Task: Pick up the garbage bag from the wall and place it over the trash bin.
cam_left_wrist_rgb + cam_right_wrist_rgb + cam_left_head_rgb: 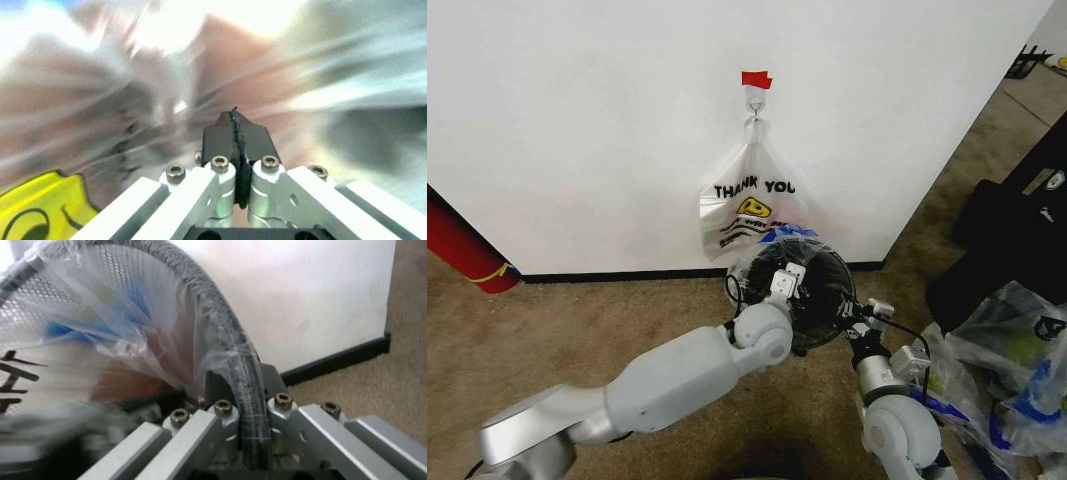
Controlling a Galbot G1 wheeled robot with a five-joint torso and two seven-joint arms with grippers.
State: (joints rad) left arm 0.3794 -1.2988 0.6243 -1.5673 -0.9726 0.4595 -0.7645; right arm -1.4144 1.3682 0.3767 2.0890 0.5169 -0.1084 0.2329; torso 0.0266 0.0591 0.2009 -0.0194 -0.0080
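Note:
The garbage bag [792,238], thin clear film with blue patches, is draped over the trash bin [822,285], a round black mesh basket on the carpet at the foot of the wall [577,130]. My left gripper [785,283] reaches into the bin's mouth. In the left wrist view the left gripper [233,117] is shut, with bag film [133,75] and a yellow smiley close around it. My right gripper [859,318] is at the bin's right side. In the right wrist view it [243,385] is shut on the film-covered black rim [200,295].
A whiter "THANK YOU" bag [752,205] hangs from the hook [755,97] under red tape [756,79], just behind the bin. Bulging clear-and-blue bags [1012,370] and a black case [1017,230] crowd the right. A red cylinder [462,250] leans at the left.

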